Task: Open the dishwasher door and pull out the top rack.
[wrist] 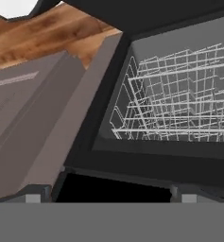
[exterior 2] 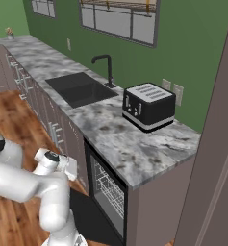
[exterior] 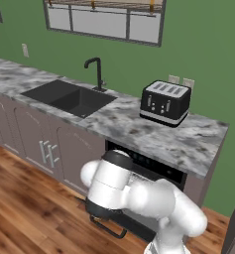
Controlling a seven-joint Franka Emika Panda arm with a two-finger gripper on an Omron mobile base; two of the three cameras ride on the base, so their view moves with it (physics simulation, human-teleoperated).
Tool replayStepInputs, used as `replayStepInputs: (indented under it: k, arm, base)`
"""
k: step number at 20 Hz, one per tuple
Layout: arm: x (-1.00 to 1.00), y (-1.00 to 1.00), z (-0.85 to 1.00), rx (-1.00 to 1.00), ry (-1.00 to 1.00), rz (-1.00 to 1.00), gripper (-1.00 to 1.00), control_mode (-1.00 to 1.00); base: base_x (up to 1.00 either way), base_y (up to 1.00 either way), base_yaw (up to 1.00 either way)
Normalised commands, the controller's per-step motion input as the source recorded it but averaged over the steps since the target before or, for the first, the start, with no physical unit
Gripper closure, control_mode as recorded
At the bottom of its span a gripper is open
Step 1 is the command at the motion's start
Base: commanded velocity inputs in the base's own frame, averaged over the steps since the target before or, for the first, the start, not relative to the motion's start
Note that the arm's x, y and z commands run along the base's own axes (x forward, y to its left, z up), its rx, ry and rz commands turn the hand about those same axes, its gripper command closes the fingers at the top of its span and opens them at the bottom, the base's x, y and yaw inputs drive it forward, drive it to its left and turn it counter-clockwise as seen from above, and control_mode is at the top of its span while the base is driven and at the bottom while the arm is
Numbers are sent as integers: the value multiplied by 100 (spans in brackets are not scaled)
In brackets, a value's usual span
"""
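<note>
Jaws wide apart on the gripper (wrist: 111,194), holding nothing and touching nothing; the two finger tips (wrist: 35,194) sit at the bottom edge of the hand view with a dark gap between them.

The dishwasher door (exterior 2: 89,214) is swung down and open, a dark flat panel lying low in front of the opening under the right end of the bench (exterior 2: 130,149). Its curved bar handle (exterior: 109,229) shows in the left base view just below the arm.

The top rack (wrist: 179,94), a light wire grid basket, sits inside the dishwasher cavity, set back behind the dark front frame. In the right base view the wire grid (exterior 2: 108,188) shows through the opening, under the bench edge. Nothing visible in the rack.

The hand view looks straight into the cavity, mauve-grey cabinet side to the left of it.

On the bench: black sink (exterior: 69,96) at left with a black tap (exterior: 95,72) behind it; sink basin looks bare. Black-and-white toaster (exterior: 165,102) above the dishwasher, near the wall.
</note>
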Motion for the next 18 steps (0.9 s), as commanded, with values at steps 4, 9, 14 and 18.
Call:
replayStepInputs:
  k: [4,9,14,18]
  arm:
    - [-5,1,-1,-18,-15,10,-100,-100]
    - [0,0,-25,-17,-15,7,-100,-100]
    - [0,-6,-42,-11,-4,3,-100,-100]
    - [25,-3,-19,-8,0,0,-100,-100]
  base:
    - [0,0,0]
    - [0,0,0]
    - [0,0,0]
    - [0,0,0]
